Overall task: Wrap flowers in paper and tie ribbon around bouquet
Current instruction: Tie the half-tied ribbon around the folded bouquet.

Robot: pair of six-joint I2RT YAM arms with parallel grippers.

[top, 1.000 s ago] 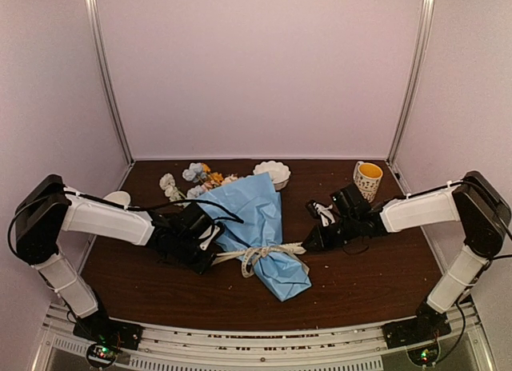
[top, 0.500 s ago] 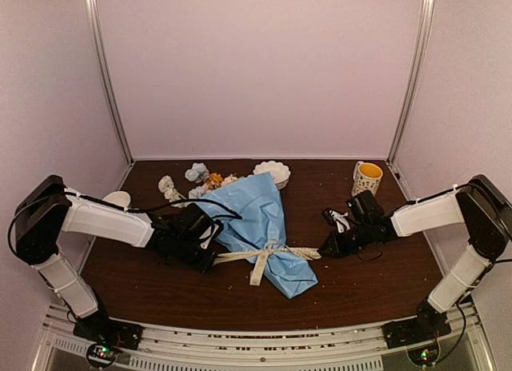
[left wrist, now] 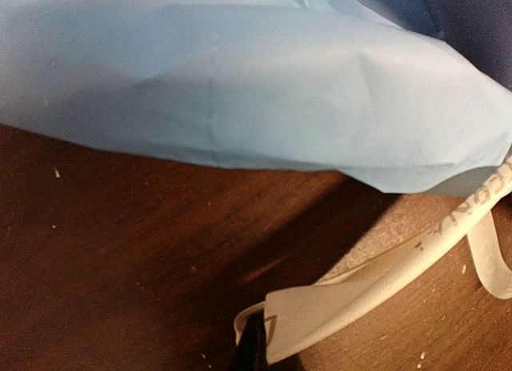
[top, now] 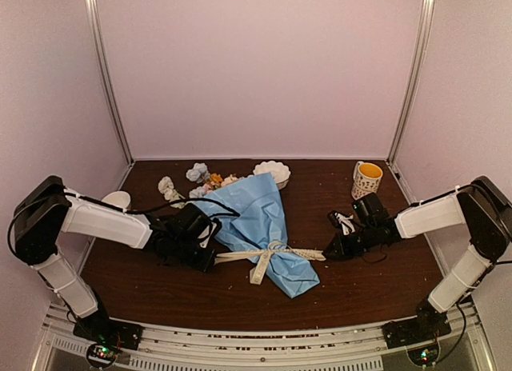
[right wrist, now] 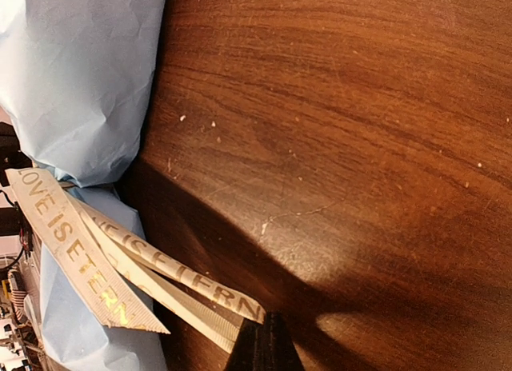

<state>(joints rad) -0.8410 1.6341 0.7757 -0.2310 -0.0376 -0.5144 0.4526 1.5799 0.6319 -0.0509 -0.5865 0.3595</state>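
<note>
The bouquet lies across the middle of the brown table: a light-blue paper [top: 254, 215] cone with flowers [top: 202, 179] sticking out of its wide far-left end. A beige ribbon [top: 270, 255] is tied round the cone's narrow part and pulled out taut to both sides. My left gripper [top: 210, 260] is shut on the ribbon's left end [left wrist: 320, 319], with paper [left wrist: 240, 91] just beyond. My right gripper [top: 328, 253] is shut on the ribbon's right end [right wrist: 216, 319], which carries gold lettering. A loose tail hangs toward the front.
A white scalloped bowl [top: 272, 173] stands behind the bouquet. A yellow-and-white patterned mug [top: 367, 179] stands at the back right. A small white dish [top: 117, 199] sits at the far left edge behind my left arm.
My right gripper has drawn the ribbon end out to the right. The slack loops round the cone have pulled smaller. The left gripper has held its place.
</note>
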